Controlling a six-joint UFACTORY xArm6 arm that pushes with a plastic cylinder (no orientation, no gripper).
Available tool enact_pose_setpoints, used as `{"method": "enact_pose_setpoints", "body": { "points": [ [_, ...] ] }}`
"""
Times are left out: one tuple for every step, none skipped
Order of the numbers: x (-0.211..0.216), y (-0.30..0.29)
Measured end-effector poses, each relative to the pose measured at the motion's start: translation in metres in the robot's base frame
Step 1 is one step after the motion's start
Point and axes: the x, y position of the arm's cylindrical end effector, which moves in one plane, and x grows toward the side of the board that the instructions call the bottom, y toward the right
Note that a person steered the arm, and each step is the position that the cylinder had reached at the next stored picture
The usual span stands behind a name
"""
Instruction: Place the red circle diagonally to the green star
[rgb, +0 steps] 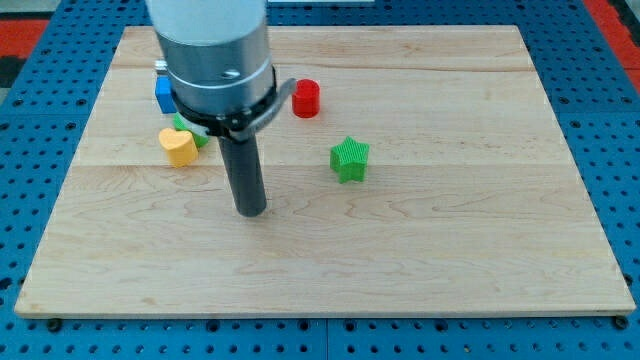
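The red circle (306, 98) is a short red cylinder on the wooden board, above and left of the green star (350, 159). The green star lies near the board's middle. My tip (251, 211) rests on the board, left of and below the green star, and well below and left of the red circle. It touches no block.
A yellow heart-shaped block (179, 146) lies at the left, with a green block (196, 135) partly hidden behind it and the arm. A blue block (165, 92) sits above them, partly hidden by the arm. The wooden board (450, 250) lies on a blue pegboard.
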Motion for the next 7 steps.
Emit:
{"method": "enact_pose_setpoints", "body": {
  "points": [
    [-0.065,0.060],
    [-0.082,0.126],
    [-0.059,0.146],
    [-0.007,0.147],
    [-0.012,0.204],
    [-0.063,0.248],
    [-0.129,0.241]
  ]
}}
